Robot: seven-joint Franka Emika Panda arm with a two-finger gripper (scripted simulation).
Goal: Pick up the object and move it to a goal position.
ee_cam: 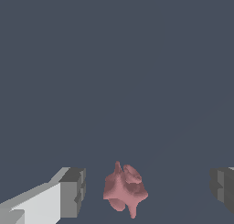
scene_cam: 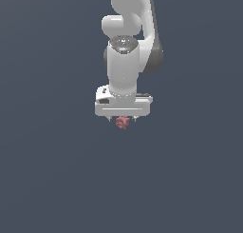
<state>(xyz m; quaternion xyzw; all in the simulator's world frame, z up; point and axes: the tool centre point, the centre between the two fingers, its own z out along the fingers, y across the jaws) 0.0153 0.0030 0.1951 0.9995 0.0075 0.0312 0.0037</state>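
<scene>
We see the arm (scene_cam: 124, 61) pointing straight down, with the gripper (scene_cam: 123, 119) spread wide. In the wrist view its two fingers (ee_cam: 72, 192) stand well apart, with clear gaps on both sides of the object (ee_cam: 124, 189), so nothing is grasped. The object, a lumpy pinkish-red bit, sits between the fingers, nearer one than the other. From the exterior view only part of it peeks out below the gripper (scene_cam: 123, 122); the fingertips there show as small light-grey prongs on either side of the object. Both fingers are cut off by the wrist view's edge. We cannot tell whether the object rests on the plain grey surface (scene_cam: 52, 179).
</scene>
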